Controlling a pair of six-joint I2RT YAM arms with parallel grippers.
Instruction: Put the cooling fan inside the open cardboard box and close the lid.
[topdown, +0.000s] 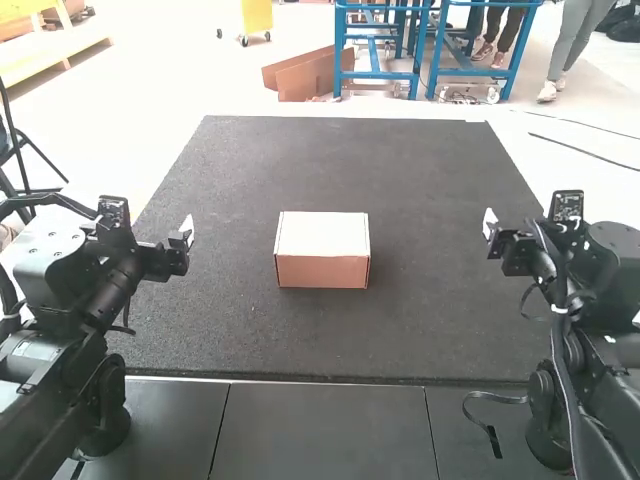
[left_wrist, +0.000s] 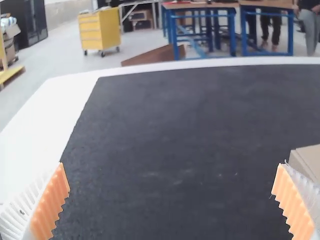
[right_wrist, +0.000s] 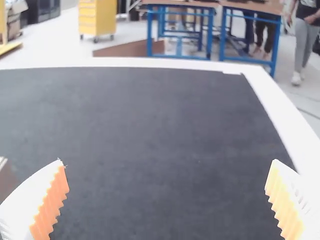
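High view showing the cardboard box (topdown: 322, 249) sitting shut in the middle of the counter (topdown: 420, 180). Hanging by the left edge, the left gripper (topdown: 184, 238), jaws spread wide. Hanging by the right edge, the right gripper (topdown: 492, 235), jaws wide too.

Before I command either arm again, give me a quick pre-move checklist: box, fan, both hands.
1. Cardboard box closed: ok, its top lies flat.
2. Fan inside the box: cannot tell, the closed top hides the contents.
3. Left hand open and holding nothing: ok.
4. Right hand open and holding nothing: ok.
5. Both hands apart from the box: ok, one at each side edge of the mat.
6. Box upright near the mat's middle: ok.
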